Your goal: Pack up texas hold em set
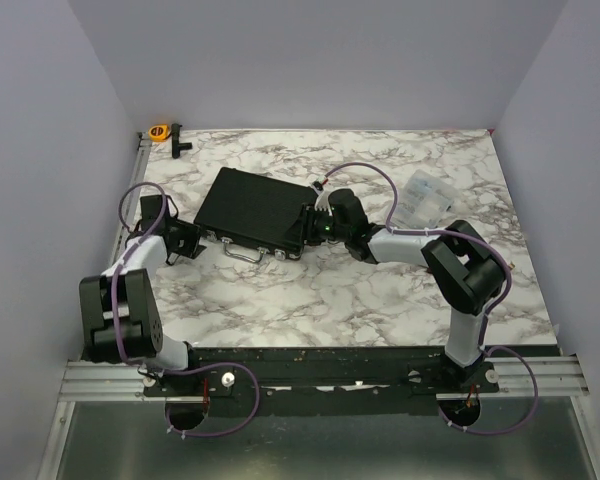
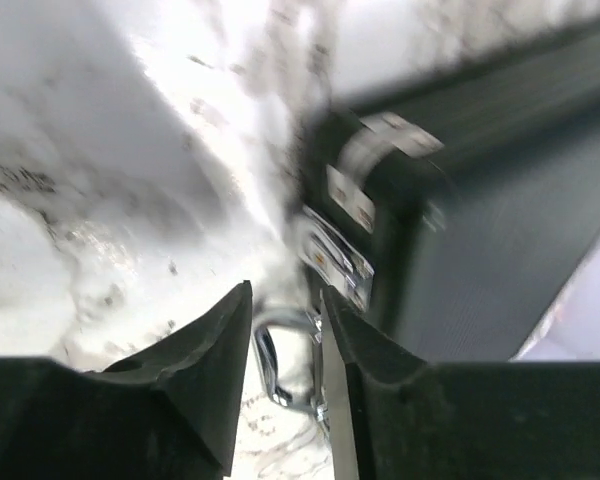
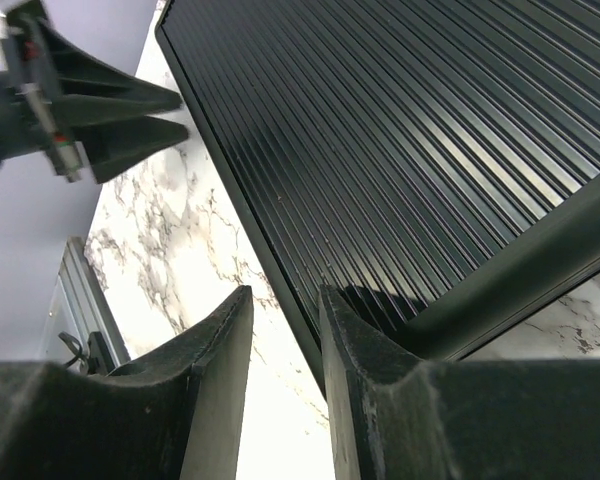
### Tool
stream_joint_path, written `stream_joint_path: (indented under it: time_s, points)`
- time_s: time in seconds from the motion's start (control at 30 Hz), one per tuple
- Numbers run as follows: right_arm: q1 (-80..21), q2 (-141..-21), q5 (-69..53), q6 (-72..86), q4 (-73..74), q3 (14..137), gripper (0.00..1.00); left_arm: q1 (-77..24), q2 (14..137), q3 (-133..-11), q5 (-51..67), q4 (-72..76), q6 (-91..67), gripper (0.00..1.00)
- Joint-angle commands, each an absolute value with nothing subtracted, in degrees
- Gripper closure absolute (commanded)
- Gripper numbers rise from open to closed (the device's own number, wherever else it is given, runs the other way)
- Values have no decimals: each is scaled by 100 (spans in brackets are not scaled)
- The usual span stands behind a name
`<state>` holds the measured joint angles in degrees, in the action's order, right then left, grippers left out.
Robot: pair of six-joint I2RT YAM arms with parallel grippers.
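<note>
1. Only the overhead view shows the whole layout. The closed black case lies askew on the worktop, left of centre and nearer the far edge, with its handle facing the near edge. A clear bag lies towards the right edge, and an orange tape roll sits in the far left corner.
2. The left pincer is just beside the case's near left corner. The right pincer is at the case's right end.
3. The left wrist view is blurred. It adds a silver loop in the slim gap between the fingers; I cannot tell whether it is pinched.
4. The right wrist view adds the case's ribbed surface close up. The right pincer is partly open and the case's edge runs down to its fingers, but I cannot tell whether it grips it.
</note>
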<state>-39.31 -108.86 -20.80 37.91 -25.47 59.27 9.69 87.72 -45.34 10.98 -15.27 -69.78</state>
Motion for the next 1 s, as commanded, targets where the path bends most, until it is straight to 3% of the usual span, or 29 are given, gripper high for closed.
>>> stream_joint_path:
  time_s: [0.0, 0.23, 0.47, 0.77, 0.97]
  points:
    - [-3920, -10856, -1695, 3515, -1815, 5770, 63, 955, 7603, -4457, 1783, -1228, -5546, 53]
    - [-3922, -10080, -874, 3389, -1511, 5554, 54, 415, 6288, -4623, 2879, -911, -4083, 35]
    - [-3920, -8477, 660, 3393, -297, 5405, 44, -664, 5452, -5328, 3197, -1309, -3025, 32]
    - [-3921, -5846, 2807, 3129, 2218, 5525, 23, -782, 4496, -5336, 3395, -957, -2866, 28]
    - [-3916, -4985, 3131, 2752, 3033, 5946, 6, -782, 4070, -5197, 3285, -646, -3206, 26]
